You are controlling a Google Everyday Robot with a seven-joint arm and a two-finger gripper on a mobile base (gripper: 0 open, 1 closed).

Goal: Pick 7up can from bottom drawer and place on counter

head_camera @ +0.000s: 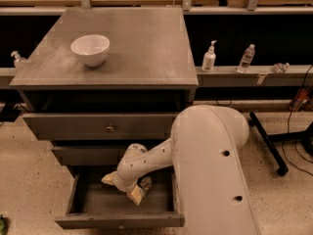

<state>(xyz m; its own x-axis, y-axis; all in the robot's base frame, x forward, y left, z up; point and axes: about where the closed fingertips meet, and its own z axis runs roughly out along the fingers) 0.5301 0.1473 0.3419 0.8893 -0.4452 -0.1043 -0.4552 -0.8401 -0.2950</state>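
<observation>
The bottom drawer (117, 221) is pulled open below the cabinet. My gripper (131, 192) is down inside it, near the middle of the drawer floor, at the end of my white arm (151, 159). A small silvery object with dark marks, which looks like the 7up can (145, 182), sits right against the gripper's right side, mostly hidden by it. The counter (142, 48) is the grey speckled top of the cabinet, and it carries only a white bowl (90, 49) at its left.
Two shallower grey drawers (107, 128) (85, 155) are above the open one, the upper pulled out a little. My arm's bulky white body (210, 170) fills the lower right. A white pump bottle (209, 58) and a water bottle (247, 58) stand on a ledge to the right.
</observation>
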